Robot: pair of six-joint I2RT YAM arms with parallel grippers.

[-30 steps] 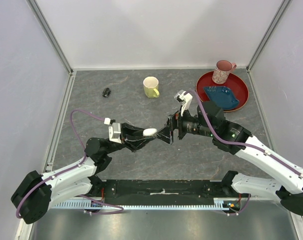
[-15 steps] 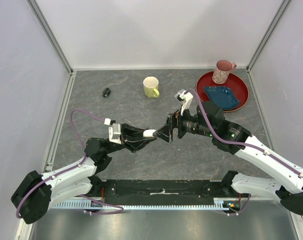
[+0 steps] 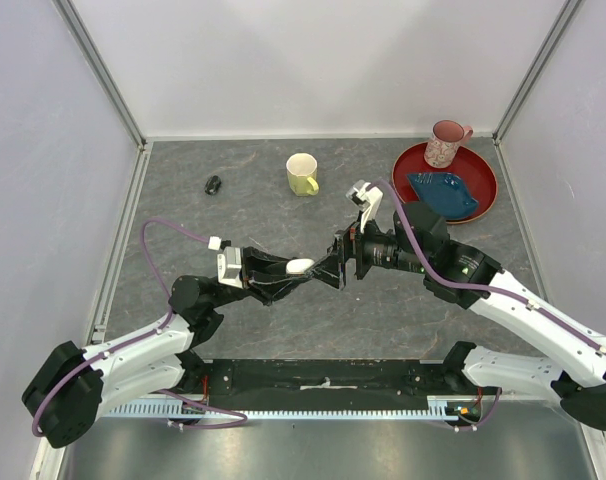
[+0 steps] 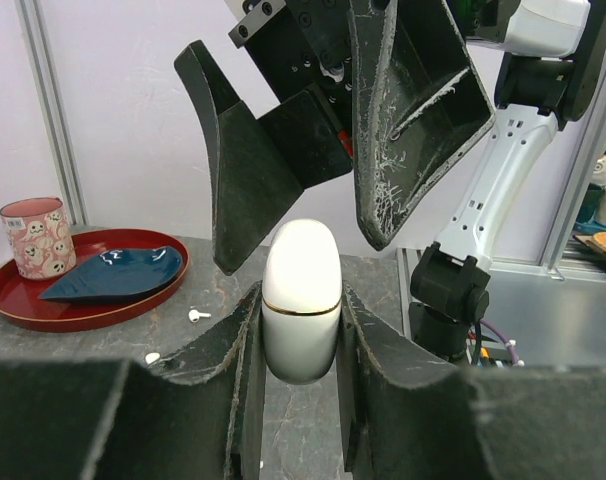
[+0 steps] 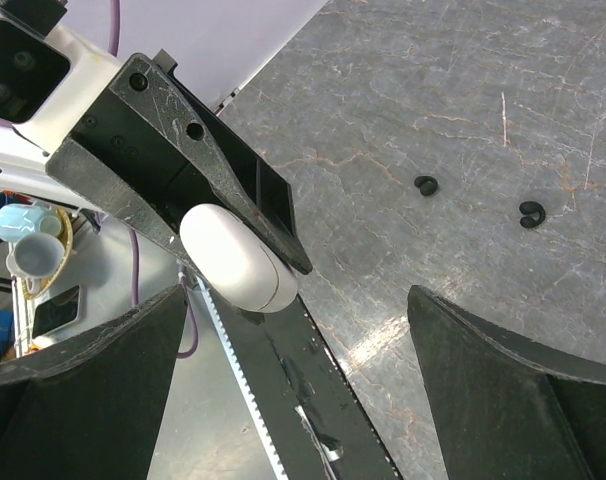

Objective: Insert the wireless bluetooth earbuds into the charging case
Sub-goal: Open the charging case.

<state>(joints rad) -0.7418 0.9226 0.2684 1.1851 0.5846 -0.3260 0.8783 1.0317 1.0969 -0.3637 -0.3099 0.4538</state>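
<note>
Presently, left jaws grip the shut charging case (image 4: 301, 300); right jaws stand wide open near its lid end, holding nothing. Black earbuds (image 5: 426, 184) and white earbuds (image 4: 194, 315) lie loose on the desk (image 3: 243, 210). Judged next: lid opening, requiring a steady counter-hold.

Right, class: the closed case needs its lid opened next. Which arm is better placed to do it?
The right, probably. The right hand is open, with its fingers on either side of the top end of the charging case. The left hand is shut on the case, busy holding it.
</note>
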